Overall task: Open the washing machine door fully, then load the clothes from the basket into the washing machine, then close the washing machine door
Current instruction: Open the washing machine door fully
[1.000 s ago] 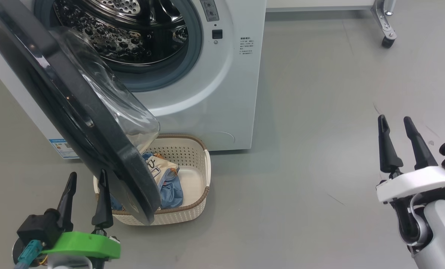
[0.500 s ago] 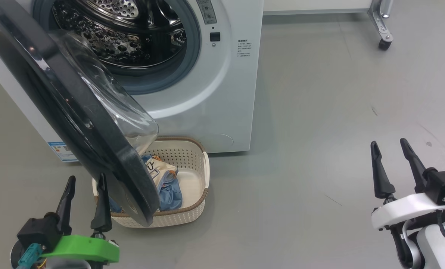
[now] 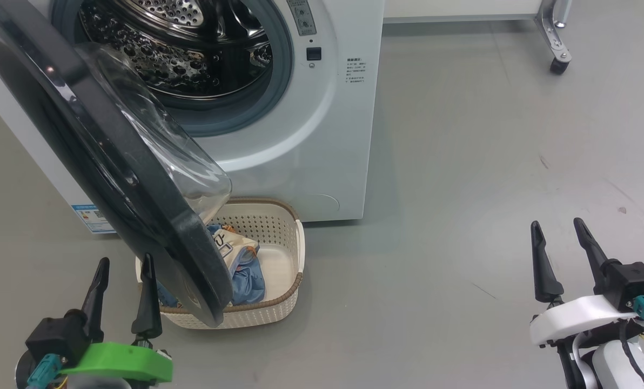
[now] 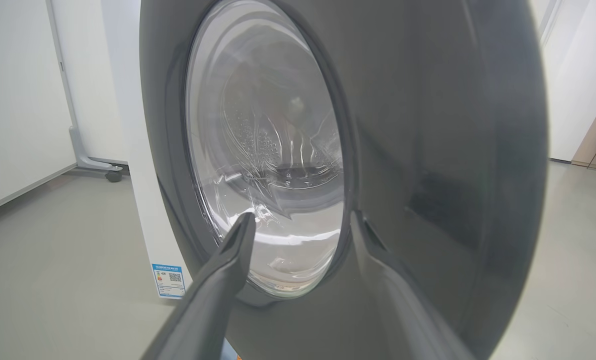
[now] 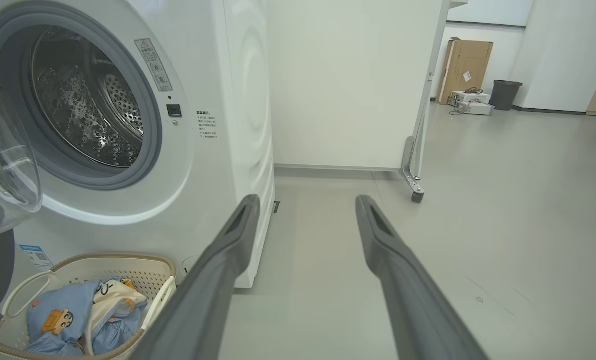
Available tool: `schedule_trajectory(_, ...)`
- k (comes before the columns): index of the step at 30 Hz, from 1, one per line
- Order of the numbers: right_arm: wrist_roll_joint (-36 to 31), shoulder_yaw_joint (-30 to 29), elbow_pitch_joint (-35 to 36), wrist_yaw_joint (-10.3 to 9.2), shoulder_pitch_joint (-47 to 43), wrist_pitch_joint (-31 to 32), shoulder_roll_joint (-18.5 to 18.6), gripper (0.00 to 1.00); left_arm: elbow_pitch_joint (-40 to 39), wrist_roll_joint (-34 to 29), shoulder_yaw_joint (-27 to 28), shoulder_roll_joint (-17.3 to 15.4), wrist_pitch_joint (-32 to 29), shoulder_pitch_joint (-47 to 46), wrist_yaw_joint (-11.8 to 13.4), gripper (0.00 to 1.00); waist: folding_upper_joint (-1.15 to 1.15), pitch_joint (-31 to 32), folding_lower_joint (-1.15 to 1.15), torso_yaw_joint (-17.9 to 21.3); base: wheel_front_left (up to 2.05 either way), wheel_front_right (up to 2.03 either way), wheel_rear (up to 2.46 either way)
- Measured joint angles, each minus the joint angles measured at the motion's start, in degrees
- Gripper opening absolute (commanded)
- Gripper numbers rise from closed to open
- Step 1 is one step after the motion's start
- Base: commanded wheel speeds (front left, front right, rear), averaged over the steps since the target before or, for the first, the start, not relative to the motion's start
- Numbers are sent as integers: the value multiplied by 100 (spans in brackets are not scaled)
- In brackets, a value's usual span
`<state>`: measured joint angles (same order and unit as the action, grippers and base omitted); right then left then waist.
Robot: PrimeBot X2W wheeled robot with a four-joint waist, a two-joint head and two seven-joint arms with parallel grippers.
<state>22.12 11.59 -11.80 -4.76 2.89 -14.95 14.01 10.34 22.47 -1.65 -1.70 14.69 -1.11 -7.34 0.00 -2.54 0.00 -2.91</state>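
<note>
We find the washing machine door (image 3: 100, 162) only part-open, swung out over the left half of the basket (image 3: 262, 316). The basket sits on the floor (image 3: 462, 216) at the foot of the washing machine (image 3: 322, 135); touching it or just short, can't tell. The clothes (image 3: 243, 270) lie in the basket, partly under the door. Left gripper (image 3: 126, 260) hangs w/ fingers spread wide, nothing in them, just beside the door's lower edge on its outer side. Right gripper (image 3: 556, 223) is spread & empty too, well apart over bare floor. Door prob. heavy-ish, stiff, swings on its hinge only. Glossy rim likely slick and the glass bowl is no place to press, so we'd hook or push the rim's free edge. Clothes look soft, light, floppy: pinch a raised fold atop the heap & expect ends to trail. Basket is light plastic, may skid if bumped. Writing: blue label sticker (image 3: 87, 216) low on the machine's side has a QR-type square, text too small. A grey warning sticker (image 5: 153, 62) w/ triangle sits by the gasket (image 5: 150, 135), w/ a few lines of small print (image 5: 205, 125) to its right, unreadable. No brand we can make out.
</note>
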Motion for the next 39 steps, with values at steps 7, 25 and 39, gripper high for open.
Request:
schedule_trajectory(7, -91, -64, 1, -1, -17, 0, -125, 100, 2, -43, -1, 0, 0, 0, 0, 100, 0, -10, 0, -5, 0, 0, 0)
schedule_trajectory(25, -419, -205, -93, -3, -114, 0, -249, 100, 2, -52, -9, 0, 0, 0, 0, 100, 0, -69, 0, -31, 0, 0, 0)
schedule_trajectory(39, -514, -312, -144, -25, -114, 0, -352, 100, -1, -60, -57, -1, 0, -1, 0, 0, 0, -63, 0, -47, 0, 0, 0)
